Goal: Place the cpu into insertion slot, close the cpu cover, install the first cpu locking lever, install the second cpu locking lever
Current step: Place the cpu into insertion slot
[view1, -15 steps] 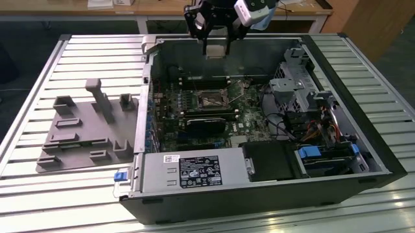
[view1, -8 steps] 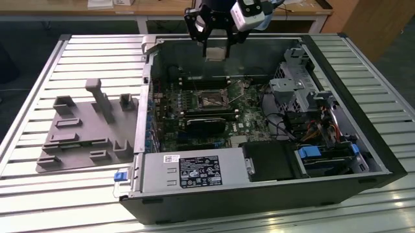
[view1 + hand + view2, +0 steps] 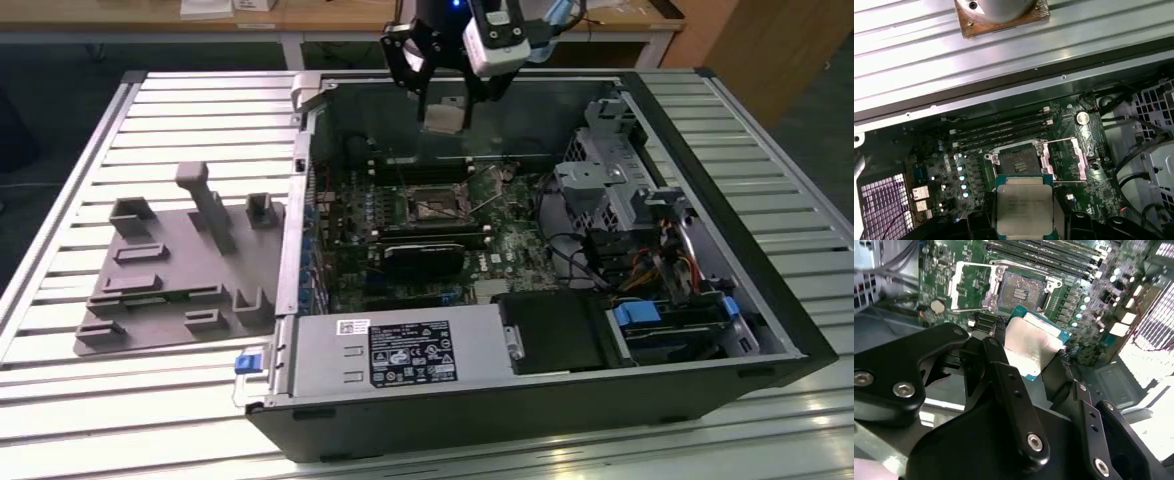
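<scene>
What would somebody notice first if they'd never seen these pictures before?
The shiny square cpu catches the eye first, pinched in the black gripper above the open computer case. Down inside, on the green motherboard, the insertion slot sits empty. Its cpu cover is flipped open beside it.

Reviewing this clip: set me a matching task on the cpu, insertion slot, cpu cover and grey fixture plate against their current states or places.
1 cpu
2 insertion slot
3 cpu cover
4 grey fixture plate

A swung open
B lying on the slatted table, exterior view's left
C held in the gripper, in the air
D empty, dark centre exposed

Pairs: 1-C, 2-D, 3-A, 4-B
</scene>
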Tool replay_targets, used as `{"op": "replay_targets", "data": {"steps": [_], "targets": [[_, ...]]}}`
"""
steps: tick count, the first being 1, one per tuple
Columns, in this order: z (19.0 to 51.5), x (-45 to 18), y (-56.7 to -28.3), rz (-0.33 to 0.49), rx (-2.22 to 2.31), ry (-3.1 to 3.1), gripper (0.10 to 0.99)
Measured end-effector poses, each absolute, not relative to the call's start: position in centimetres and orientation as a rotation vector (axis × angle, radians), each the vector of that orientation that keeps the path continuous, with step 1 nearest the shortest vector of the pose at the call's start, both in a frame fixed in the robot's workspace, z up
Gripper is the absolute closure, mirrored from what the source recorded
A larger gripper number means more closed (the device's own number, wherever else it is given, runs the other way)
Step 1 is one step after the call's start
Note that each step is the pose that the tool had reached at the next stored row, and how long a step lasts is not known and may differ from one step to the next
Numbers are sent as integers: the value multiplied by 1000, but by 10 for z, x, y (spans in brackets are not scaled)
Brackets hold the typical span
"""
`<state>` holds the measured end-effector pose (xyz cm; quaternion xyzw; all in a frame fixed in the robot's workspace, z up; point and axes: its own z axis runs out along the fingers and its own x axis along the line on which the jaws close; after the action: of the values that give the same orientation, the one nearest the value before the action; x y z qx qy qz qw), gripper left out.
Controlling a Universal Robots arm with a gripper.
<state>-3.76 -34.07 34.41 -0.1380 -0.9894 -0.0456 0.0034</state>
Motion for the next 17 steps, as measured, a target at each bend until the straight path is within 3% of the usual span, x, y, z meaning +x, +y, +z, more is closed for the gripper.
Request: {"op": "replay_targets", "data": {"steps": [17], "targets": [[336,-38,-341,-144,-854,-3026,549]]}}
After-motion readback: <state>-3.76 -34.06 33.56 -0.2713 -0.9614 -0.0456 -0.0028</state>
